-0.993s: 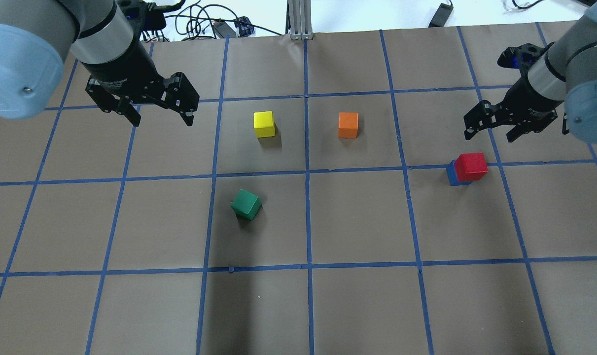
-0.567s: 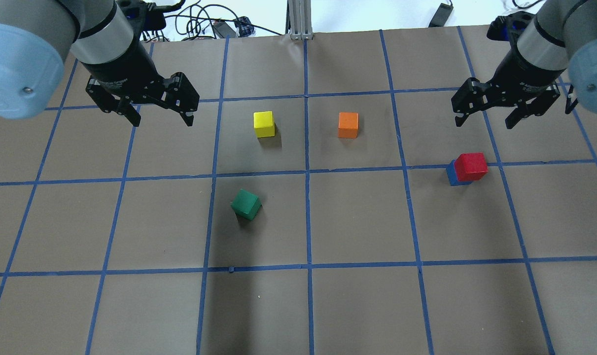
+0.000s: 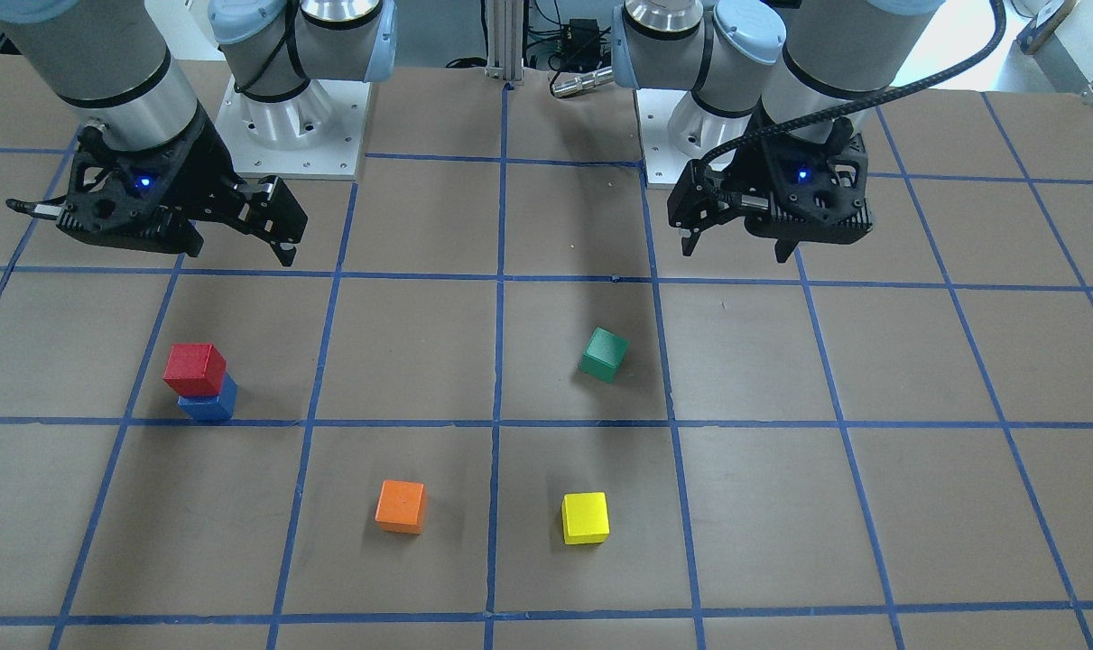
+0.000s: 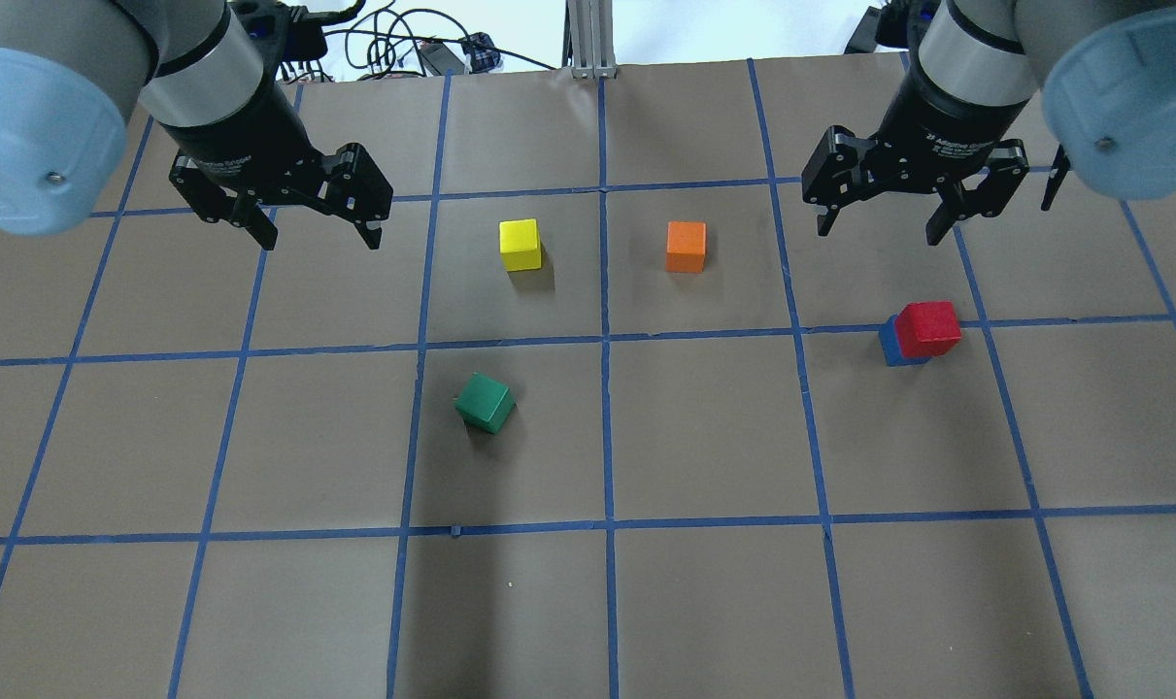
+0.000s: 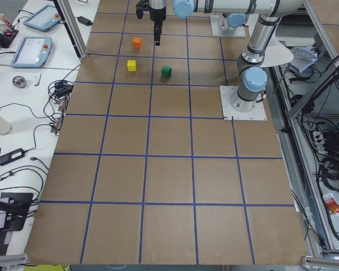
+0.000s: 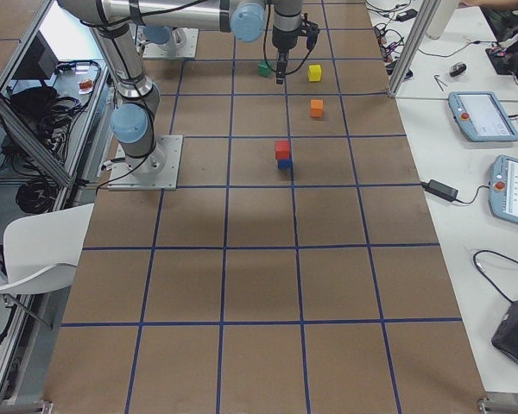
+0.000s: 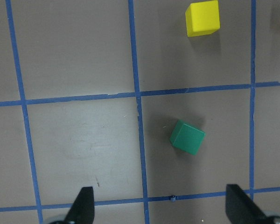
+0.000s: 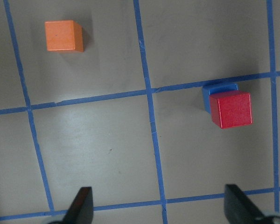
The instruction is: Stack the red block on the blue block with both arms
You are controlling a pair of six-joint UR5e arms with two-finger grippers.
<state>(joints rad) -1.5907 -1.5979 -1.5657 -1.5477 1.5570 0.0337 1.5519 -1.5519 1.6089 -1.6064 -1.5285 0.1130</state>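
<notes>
On the counter (image 4: pixel 704 602), only the right gripper (image 4: pixel 877 228) has been moved over the last second. With its jaws apart and empty, it has been drawn off from beside the stack toward the far side. The left gripper (image 4: pixel 320 238), likewise apart and empty, has been kept in place. The red block (image 4: pixel 929 327) is seated on the blue block (image 4: pixel 890 347), slightly offset, so the stacking is judged complete.

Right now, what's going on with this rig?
The stack looks done: the red block sits on the blue block, slightly offset. Neither arm holds anything. The left pincer and the right pincer are both open, above the table, clear of the stack. The green cube, yellow cube and orange cube lie apart.
</notes>
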